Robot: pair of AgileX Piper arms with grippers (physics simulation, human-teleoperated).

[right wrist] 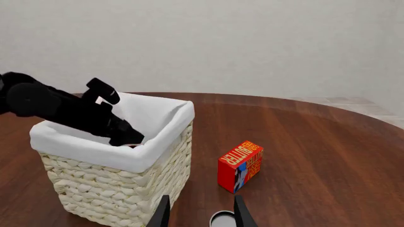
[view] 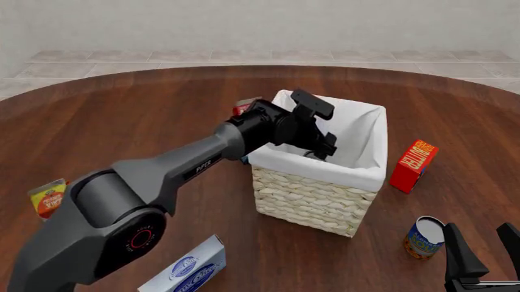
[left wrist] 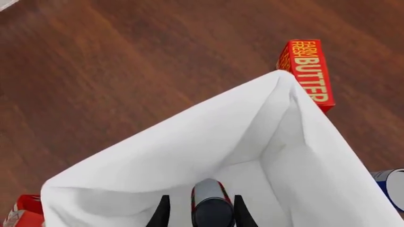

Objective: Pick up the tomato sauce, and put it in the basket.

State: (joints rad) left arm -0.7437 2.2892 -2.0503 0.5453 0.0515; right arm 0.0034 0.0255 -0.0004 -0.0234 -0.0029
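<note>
Tomato sauce (left wrist: 211, 204) between open fingers of left gripper (left wrist: 200, 213) inside basket (view: 357, 176), can's long axis continuing the fingers' line toward basket floor, resting on lining; right gripper (right wrist: 200, 213) parted, idle beside basket.

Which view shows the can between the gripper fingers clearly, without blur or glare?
Left wrist view: sharp, evenly lit, tomato sauce between the left gripper fingers inside the basket. Front and right wrist views: sharp, but the arm hides the can.
</note>
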